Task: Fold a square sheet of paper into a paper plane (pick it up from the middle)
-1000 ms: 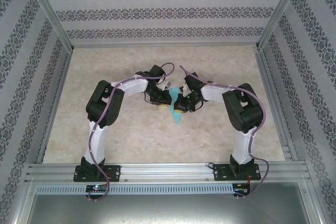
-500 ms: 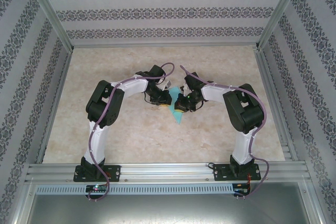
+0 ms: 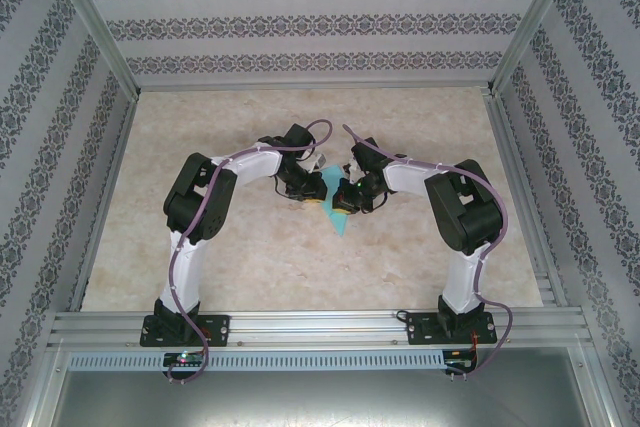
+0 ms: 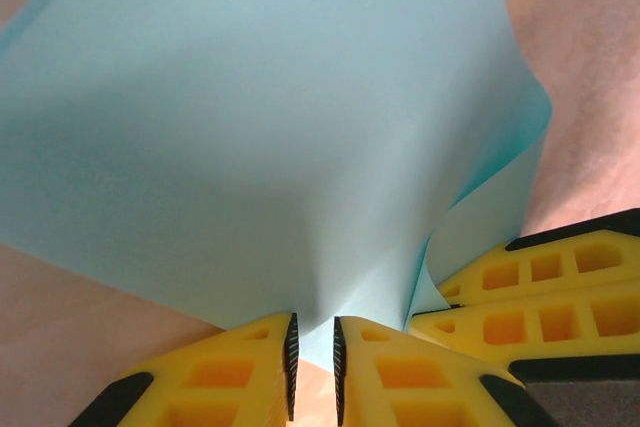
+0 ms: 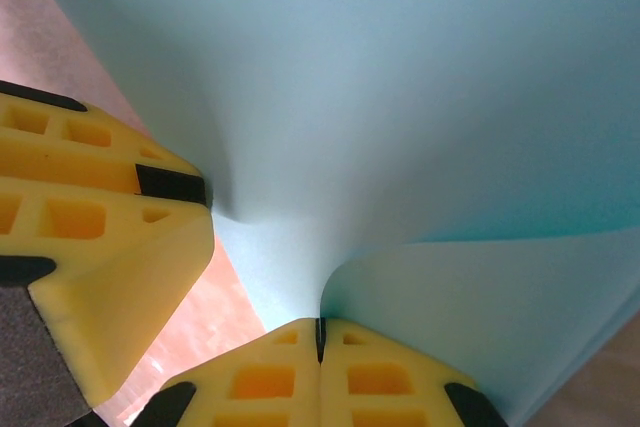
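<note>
Nothing much is shifting since the earlier frames: seen from above, both arms are staying bent toward each other over the middle of the table [image 3: 250, 257]. The left gripper [image 3: 314, 196] and right gripper [image 3: 343, 197] are meeting close together, and the sheet of paper [image 3: 339, 217] is lying between them with its pointed end reaching toward the near edge.

From the left wrist, the left gripper [image 4: 312, 355] is standing open by a narrow gap at the sheet's [image 4: 270, 137] lower edge, while the other gripper's yellow fingers [image 4: 530, 297] are crowding in just beside it.

From the right wrist, the right gripper [image 5: 320, 345] is squeezing fully together on a curled flap of the sheet [image 5: 400, 97].

With the two grippers this close, the sheet is bowing between them. Pulling apart once both are gripping would probably tear it, pushing together would likely set a stray crease off the intended fold, and a left pinch on the very edge may let the paper slip.
</note>
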Available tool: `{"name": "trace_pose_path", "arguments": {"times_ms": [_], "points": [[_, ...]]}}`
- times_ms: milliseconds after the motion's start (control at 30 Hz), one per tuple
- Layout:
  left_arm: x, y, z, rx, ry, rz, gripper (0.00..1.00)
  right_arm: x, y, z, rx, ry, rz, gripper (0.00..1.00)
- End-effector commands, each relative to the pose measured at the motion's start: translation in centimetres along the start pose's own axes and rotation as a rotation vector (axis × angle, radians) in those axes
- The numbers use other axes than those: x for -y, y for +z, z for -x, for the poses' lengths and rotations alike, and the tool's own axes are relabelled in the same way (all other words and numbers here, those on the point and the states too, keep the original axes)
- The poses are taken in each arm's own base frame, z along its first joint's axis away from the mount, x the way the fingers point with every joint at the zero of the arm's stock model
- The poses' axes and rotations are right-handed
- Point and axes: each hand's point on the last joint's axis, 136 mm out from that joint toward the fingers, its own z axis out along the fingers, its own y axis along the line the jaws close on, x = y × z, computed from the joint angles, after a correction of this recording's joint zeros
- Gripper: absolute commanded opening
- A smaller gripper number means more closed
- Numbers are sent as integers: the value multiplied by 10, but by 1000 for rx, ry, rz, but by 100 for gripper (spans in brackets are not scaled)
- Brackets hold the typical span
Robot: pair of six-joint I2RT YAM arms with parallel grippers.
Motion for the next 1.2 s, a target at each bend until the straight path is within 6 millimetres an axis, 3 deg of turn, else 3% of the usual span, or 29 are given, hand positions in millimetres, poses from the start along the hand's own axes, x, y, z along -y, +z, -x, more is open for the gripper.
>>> {"name": "trace_pose_path", "arguments": {"times_ms": [0, 200, 467, 633, 1000, 1167], "points": [[-12, 9, -11, -50, -21, 3, 21, 17, 3, -5, -11, 12, -78, 5], [-9, 9, -10, -47, -19, -11, 21, 20, 7, -9, -24, 14, -91, 13], [-4, 6, -8, -40, -13, -28, 21, 18, 5, -7, -17, 10, -90, 34], [1, -2, -5, -21, -11, -33, 21, 16, 4, -7, -15, 7, -85, 39], [14, -40, 1, 74, -18, -42, 20, 13, 4, -7, -2, 13, -62, 40], [23, -54, -1, 116, -21, -67, 14, 14, 3, -8, -2, 13, -58, 39]]}}
